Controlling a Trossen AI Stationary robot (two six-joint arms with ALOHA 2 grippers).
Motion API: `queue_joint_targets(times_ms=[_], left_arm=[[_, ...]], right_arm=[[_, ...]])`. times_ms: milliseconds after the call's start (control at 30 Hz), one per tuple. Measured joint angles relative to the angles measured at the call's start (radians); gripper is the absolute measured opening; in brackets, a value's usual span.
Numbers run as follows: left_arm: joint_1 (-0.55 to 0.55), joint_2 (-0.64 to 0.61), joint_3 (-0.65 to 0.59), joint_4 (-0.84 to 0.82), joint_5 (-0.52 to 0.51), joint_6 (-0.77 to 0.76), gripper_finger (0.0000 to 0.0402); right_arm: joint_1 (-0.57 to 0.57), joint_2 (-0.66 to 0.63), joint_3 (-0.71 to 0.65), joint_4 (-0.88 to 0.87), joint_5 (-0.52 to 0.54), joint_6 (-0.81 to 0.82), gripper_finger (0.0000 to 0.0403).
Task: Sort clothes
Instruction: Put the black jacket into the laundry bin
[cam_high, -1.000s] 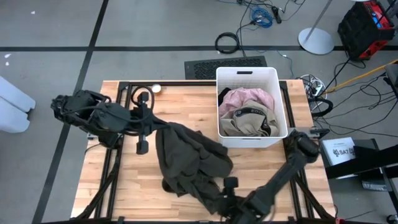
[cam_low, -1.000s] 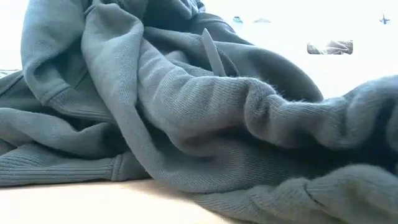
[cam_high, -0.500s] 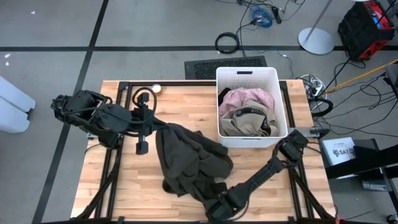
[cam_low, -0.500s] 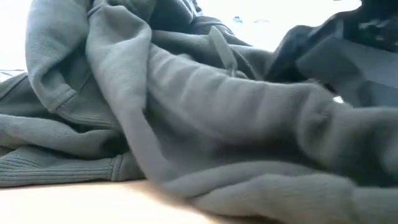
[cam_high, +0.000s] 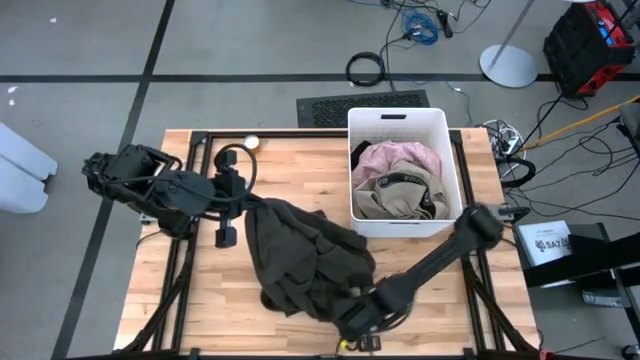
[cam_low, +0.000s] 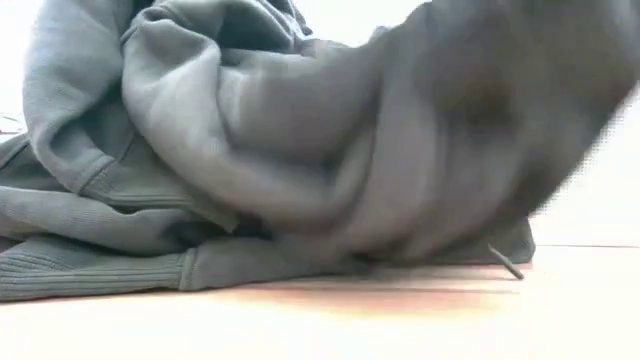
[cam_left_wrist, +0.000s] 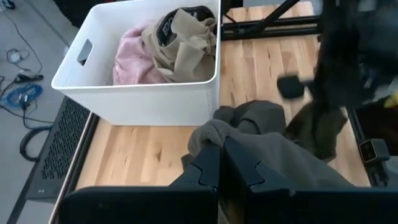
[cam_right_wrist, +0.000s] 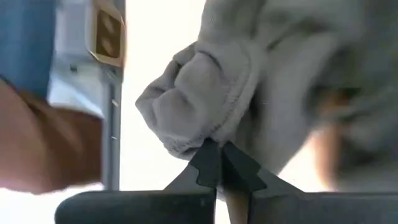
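Observation:
A large dark olive garment (cam_high: 300, 255) lies bunched on the middle of the wooden table and fills the low view (cam_low: 250, 150). My left gripper (cam_high: 248, 206) is shut on its far left edge. At the garment's near edge, my right gripper (cam_high: 350, 318) is shut on it too. A white bin (cam_high: 452, 150) at the far right holds a pale pink garment (cam_high: 400, 158) and a beige one with a lettered waistband (cam_high: 400, 195). My left gripper pinches a rounded fold of the olive garment (cam_left_wrist: 210, 133) between its two shut fingers, slanting down from the table's left. The cloth behind the fold hangs down to the table. My right gripper pinches a bunched, ribbed hem (cam_right_wrist: 198, 99) at the garment's near edge between its shut fingers. That part is raised, and the low view shows cloth lifted off the table (cam_low: 480, 150).
The bin's near wall (cam_left_wrist: 143, 102) stands just beyond the garment. A small white ball (cam_high: 251, 142) lies at the table's far edge. Bare wood (cam_high: 190, 290) shows to the left of the garment and near the front right.
My right gripper has turned at the near edge of the olive garment and has shut on its hem. The garment's near right part has risen off the table, while the left part stays held up.

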Motion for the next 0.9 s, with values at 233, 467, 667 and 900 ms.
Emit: queue_joint_targets(times_ms=[233,467,667,900], left_arm=[[-0.026,0.000,0.000,-0.033,0.000,-0.002,0.0005],[-0.031,0.000,0.000,-0.059,-0.005,-0.027,0.0005],[-0.031,-0.001,0.000,-0.058,-0.007,-0.026,0.0005],[-0.031,-0.026,0.011,-0.096,-0.124,-0.047,0.0005]], right_arm=[[0.067,-0.368,0.000,-0.017,0.313,0.019,0.0001],[0.219,-0.691,0.001,0.165,0.778,-0.204,0.0000],[0.277,-0.813,0.001,0.320,0.929,-0.462,0.0000],[0.272,-0.912,0.000,0.552,1.067,-0.754,0.0000]])
